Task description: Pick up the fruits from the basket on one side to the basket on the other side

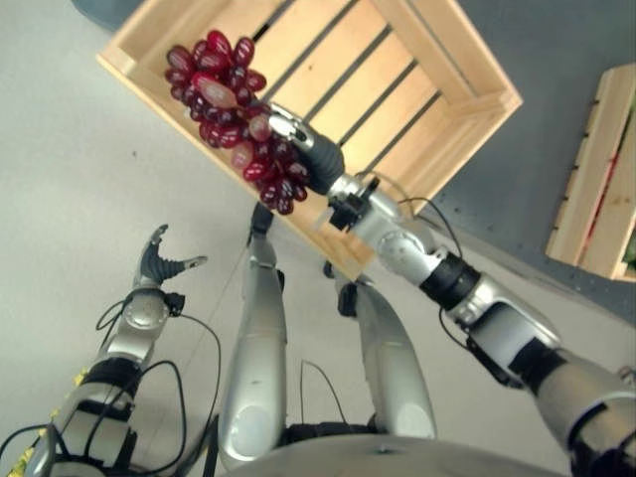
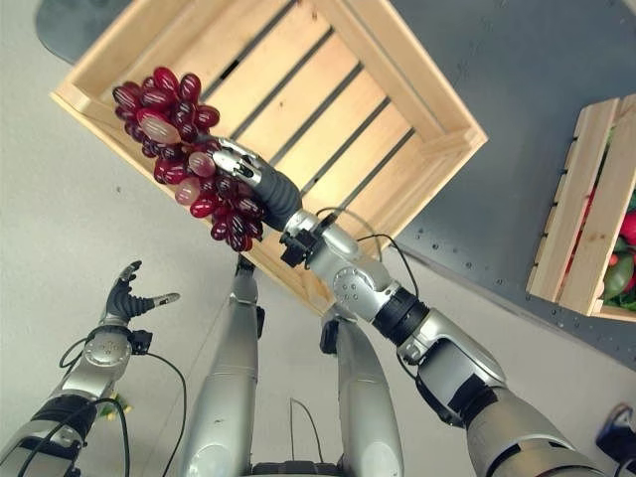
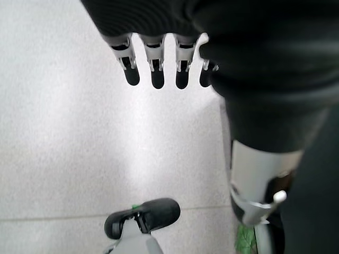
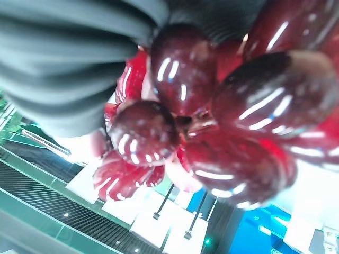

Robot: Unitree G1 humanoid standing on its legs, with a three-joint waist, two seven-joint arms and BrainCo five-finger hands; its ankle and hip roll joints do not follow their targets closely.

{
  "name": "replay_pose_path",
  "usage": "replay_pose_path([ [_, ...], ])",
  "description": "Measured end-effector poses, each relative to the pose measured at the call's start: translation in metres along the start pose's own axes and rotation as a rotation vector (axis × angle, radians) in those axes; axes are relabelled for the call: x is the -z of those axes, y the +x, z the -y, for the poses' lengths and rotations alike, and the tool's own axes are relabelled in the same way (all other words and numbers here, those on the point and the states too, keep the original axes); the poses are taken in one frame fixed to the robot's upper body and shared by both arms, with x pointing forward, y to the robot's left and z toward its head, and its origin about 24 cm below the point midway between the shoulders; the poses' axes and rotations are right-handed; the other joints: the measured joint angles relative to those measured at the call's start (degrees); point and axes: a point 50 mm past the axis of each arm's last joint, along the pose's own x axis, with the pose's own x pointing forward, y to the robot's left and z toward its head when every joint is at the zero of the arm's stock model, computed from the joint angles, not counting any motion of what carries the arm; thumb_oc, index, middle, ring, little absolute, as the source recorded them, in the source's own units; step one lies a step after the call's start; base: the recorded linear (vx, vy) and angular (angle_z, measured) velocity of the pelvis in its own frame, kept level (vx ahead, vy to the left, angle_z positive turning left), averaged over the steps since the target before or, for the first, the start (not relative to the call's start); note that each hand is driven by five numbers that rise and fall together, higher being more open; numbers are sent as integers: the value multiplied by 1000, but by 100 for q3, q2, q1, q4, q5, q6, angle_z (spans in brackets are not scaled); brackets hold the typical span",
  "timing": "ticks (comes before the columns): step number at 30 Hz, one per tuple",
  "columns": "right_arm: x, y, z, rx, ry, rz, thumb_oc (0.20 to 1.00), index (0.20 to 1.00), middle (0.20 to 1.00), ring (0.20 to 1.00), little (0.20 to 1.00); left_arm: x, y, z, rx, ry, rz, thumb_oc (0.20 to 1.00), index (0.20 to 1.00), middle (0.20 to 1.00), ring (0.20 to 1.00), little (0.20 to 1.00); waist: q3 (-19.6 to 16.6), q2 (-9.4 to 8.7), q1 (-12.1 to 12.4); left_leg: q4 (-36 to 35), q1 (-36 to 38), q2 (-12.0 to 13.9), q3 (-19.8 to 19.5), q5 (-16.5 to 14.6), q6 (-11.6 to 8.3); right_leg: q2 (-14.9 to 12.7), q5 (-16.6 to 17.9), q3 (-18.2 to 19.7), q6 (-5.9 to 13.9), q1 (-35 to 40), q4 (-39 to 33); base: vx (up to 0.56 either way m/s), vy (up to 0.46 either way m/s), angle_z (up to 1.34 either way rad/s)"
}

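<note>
While the grapes (image 1: 231, 114) are gripped by the right hand (image 1: 298, 139) over the empty crate's (image 1: 427, 60) near-left rim, release remains. The left hand (image 1: 159, 263) is held open, idle.

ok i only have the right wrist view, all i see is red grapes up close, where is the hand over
Observer: The right hand holds the grape bunch over the near-left rim of the empty wooden crate.
Operator: is that the crate the other fruit is in
Observer: No, the fruit sits in a second crate further to the robot's right.
Operator: and the left hand
Observer: The left hand hangs open over bare floor, holding nothing.
</note>
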Motion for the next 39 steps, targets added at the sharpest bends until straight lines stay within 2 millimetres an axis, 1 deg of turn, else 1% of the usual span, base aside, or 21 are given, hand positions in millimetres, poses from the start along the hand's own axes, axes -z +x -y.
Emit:
replay_pose_path([
  [3,6,-2,-1,15,58,28,200,200,200,200,200,2,-2,3,12,0,-8,1000,1000,1000,1000,1000,51,107,95,-25,249,19,6,1,0,-17,-32,-8,-10,222,58,1,1,2],
  [5,6,0,-4,4,67,43,200,200,200,200,200,4,-3,3,17,2,-14,1000,1000,1000,1000,1000,49,153,128,-20,321,-9,6,0,0,-24,-65,-16,-13,283,63,-5,8,2],
  [9,9,-2,-2,15,83,42,200,200,200,200,200,9,-6,6,37,2,-27,1000,1000,1000,1000,1000,70,196,164,-74,530,18,14,0,0,-32,-70,-19,-11,492,57,0,0,0],
  [10,8,-4,0,24,85,45,200,200,200,200,200,14,-9,7,53,7,-38,1000,1000,1000,1000,1000,78,228,232,-184,800,-7,39,4,3,-41,-71,-14,-6,746,-23,0,0,0],
  [11,9,-5,1,32,90,47,200,200,200,200,200,16,-11,8,59,9,-43,1000,1000,1000,1000,1000,72,245,252,-213,894,-1,42,4,5,-44,-77,-17,-3,843,-52,-7,-3,8],
  [14,7,-7,3,41,99,62,200,200,200,200,200,23,-15,12,73,16,-70,1000,1000,1000,1000,1000,67,381,266,-301,1078,-12,64,18,23,-76,-119,-52,18,1030,-106,-9,2,9],
  [16,9,-13,7,66,112,67,200,200,200,200,200,27,-19,18,93,18,-83,1000,1000,1000,1000,1000,74,480,264,-394,1292,-30,64,50,62,-103,-112,-81,13,1260,-151,-8,4,10],
  [17,10,-14,8,71,114,68,200,200,200,200,200,28,-19,19,96,17,-85,1000,1000,1000,1000,1000,78,493,264,-418,1356,-38,63,52,65,-104,-109,-88,12,1320,-182,-12,9,9],
  [19,13,-20,11,95,128,69,200,200,200,200,200,29,-20,22,110,22,-92,1000,1000,1000,1000,1000,80,511,261,-514,1567,-41,60,74,92,-112,-103,-112,21,1545,-275,-9,11,8],
  [24,25,-39,21,170,183,74,200,200,200,200,200,31,-23,29,139,16,-100,1000,1000,1000,1000,1000,95,573,248,-644,2027,-65,17,64,81,-144,-126,-212,46,2055,-428,-1,15,9],
  [27,32,-56,29,240,217,85,200,200,200,200,200,30,-29,34,182,-2,-84,1000,1000,1000,1000,1000,93,589,253,-727,2360,-84,2,50,88,-169,-157,-243,64,2413,-494,18,27,10],
  [28,35,-64,32,265,222,80,200,200,200,200,200,32,-33,37,205,-8,-83,1000,1000,1000,1000,1000,84,600,233,-770,2526,-108,4,40,92,-205,-229,-245,108,2560,-524,7,26,8],
  [29,35,-67,33,273,223,83,200,200,200,200,200,34,-35,38,215,-9,-90,1000,1000,1000,1000,1000,78,619,222,-775,2567,-107,8,37,97,-206,-230,-245,111,2607,-536,-3,38,4],
  [30,35,-73,36,295,230,94,200,200,200,200,200,36,-37,40,234,-11,-97,1000,1000,1000,1000,1000,72,643,233,-792,2649,-112,11,36,99,-209,-229,-248,114,2692,-556,2,37,1],
  [33,34,-79,36,304,233,94,200,200,200,200,200,40,-41,39,244,-23,-107,1000,1000,1000,1000,1000,64,644,204,-818,2763,-114,18,31,107,-210,-233,-249,119,2801,-578,-6,21,0],
  [36,29,-86,41,324,223,99,200,200,200,200,200,44,-46,39,260,-33,-118,1000,1000,1000,1000,1000,9,680,179,-875,2908,-82,31,43,120,-210,-223,-253,122,2957,-644,-4,11,1],
  [39,25,-93,40,330,227,123,200,200,200,200,200,54,-56,41,281,-42,-148,1000,1000,1000,1000,1000,-298,720,73,-948,3021,-84,48,46,139,-210,-188,-270,125,3104,-751,3,10,0],
])
